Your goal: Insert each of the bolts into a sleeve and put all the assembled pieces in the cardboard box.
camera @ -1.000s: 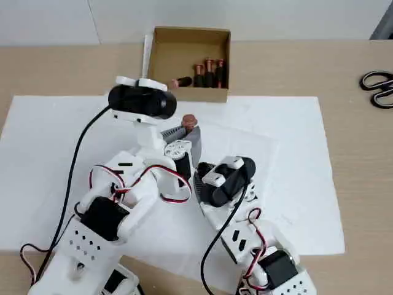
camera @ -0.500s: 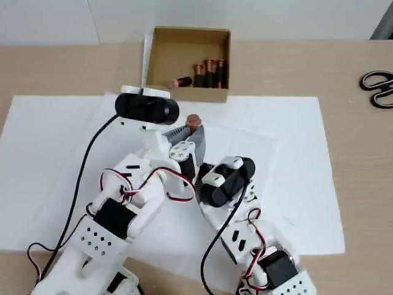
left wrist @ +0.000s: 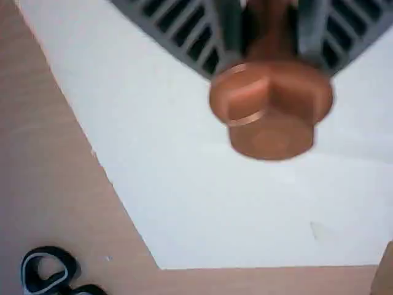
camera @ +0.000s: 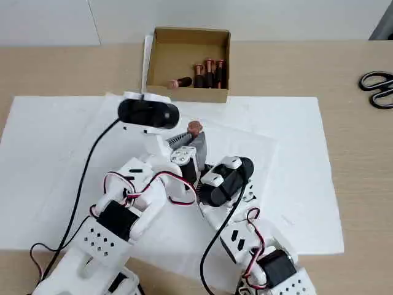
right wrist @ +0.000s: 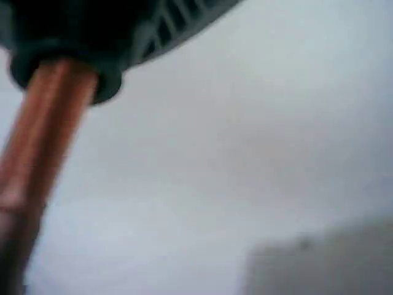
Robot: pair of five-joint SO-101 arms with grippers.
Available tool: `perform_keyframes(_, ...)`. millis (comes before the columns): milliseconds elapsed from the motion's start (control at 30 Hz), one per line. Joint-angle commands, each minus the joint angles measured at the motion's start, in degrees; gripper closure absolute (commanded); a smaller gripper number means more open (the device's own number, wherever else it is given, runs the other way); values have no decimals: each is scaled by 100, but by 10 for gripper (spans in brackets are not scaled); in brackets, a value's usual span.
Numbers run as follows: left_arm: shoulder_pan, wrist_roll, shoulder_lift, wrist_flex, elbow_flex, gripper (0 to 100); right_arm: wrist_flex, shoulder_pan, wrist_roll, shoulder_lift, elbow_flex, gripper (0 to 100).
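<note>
Mid-assembly over the white sheet: the left gripper pinches a copper bolt just below its hex head, which points toward 12 o'clock. The right gripper appears clamped on a dark sleeve, with the bolt's shaft running out of its collar. If the two arms fall out of line, the shaft could bind in the sleeve. A loose pinch could also let the bolt slip and drop onto the sheet. The bolt is smooth and copper-coloured, with a flanged hex head and a straight shaft. The cardboard box sits at 12 o'clock from the grippers and holds finished pieces.
</note>
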Motion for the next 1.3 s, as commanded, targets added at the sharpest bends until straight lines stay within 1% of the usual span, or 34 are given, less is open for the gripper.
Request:
perform_keyframes(0,114,26,-123,-123,4,995,-136,4,-44,-84,-70,995)
perform_keyframes(100,105,26,-123,-79,4,995,-136,4,-44,-84,-70,995)
perform_keyframes(267,114,18,-132,475,4,995,-136,4,-44,-84,-70,995)
perform_keyframes(467,132,-18,-132,923,-22,995,-136,4,-44,-84,-79,995)
perform_keyframes(533,132,-114,-132,1073,-22,995,-136,4,-44,-84,-79,995)
perform_keyframes(733,589,-422,-132,1143,4,995,-136,4,-44,-84,-79,995)
perform_keyframes(867,615,-598,-132,1160,4,995,-136,4,-44,-84,-79,995)
perform_keyframes(967,607,-651,-132,1477,-198,994,-136,4,-44,-84,-79,995)
perform_keyframes(1033,527,-659,-132,1960,-558,974,-136,4,-44,-84,-79,995)
perform_keyframes(1167,185,-659,-123,3042,-1367,862,-136,4,-44,-84,-62,995)
perform_keyframes(1267,123,-668,-123,3262,-1481,815,-136,-4,-44,-84,-62,995)
